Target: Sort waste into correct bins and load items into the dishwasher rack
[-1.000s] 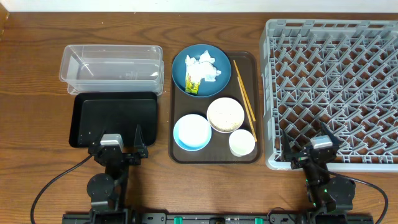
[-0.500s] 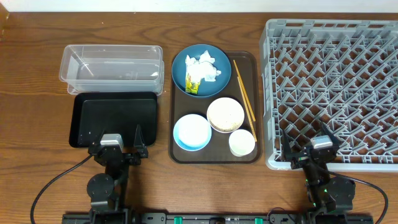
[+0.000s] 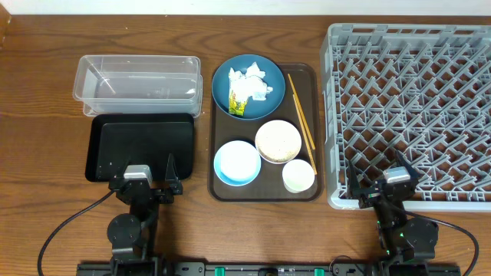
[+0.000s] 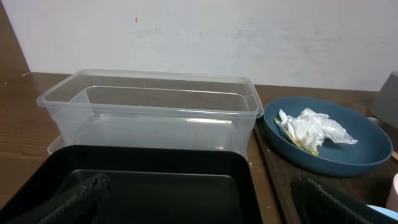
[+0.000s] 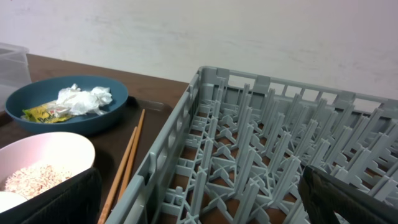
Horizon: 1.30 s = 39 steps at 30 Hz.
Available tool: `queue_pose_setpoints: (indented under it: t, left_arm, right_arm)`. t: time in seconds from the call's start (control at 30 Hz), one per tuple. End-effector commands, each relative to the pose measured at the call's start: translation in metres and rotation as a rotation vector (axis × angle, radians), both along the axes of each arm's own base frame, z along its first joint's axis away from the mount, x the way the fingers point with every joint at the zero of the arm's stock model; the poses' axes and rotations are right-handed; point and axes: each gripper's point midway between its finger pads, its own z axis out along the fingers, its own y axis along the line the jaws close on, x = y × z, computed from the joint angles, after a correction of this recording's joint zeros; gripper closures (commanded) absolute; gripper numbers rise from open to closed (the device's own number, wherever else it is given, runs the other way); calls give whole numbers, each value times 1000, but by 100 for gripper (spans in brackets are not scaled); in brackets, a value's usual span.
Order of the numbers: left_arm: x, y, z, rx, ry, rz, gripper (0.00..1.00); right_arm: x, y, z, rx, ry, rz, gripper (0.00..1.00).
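A dark-blue plate (image 3: 248, 86) on the brown tray holds crumpled white tissue (image 3: 255, 83) and a yellow wrapper (image 3: 235, 103); they also show in the left wrist view (image 4: 313, 129). A cream bowl (image 3: 278, 141) holds rice grains. A light-blue bowl (image 3: 237, 162), a white cup (image 3: 298, 175) and chopsticks (image 3: 301, 112) lie on the tray. The clear tub (image 3: 138, 83) and black tray (image 3: 140, 146) sit at left. The grey rack (image 3: 414, 107) is at right. My left gripper (image 3: 146, 182) is open over the black tray's near edge. My right gripper (image 3: 381, 186) is open at the rack's near-left corner.
The brown serving tray (image 3: 265, 192) lies between the bins and the rack. The rack's upright pegs (image 5: 267, 155) stand right in front of my right gripper. Bare wooden table runs along the near edge and far left.
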Motion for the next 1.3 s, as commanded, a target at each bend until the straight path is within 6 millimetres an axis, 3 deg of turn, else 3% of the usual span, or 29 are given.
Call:
queue_pose_setpoints:
  t: [0.0, 0.73, 1.03, 1.27]
  left_arm:
    - [-1, -4, -15, 11, 49, -28, 6]
    - [-1, -5, -12, 10, 42, -35, 6]
    - [2, -14, 40, 34, 47, -90, 6]
    - [28, -38, 81, 19, 177, -248, 6]
  right_arm:
    - [-1, 5, -1, 19, 6, 25, 1]
    - [-1, 5, 7, 20, -28, 26, 1]
    - [-5, 6, 43, 21, -103, 33, 1]
    - [-5, 6, 68, -33, -84, 34, 1]
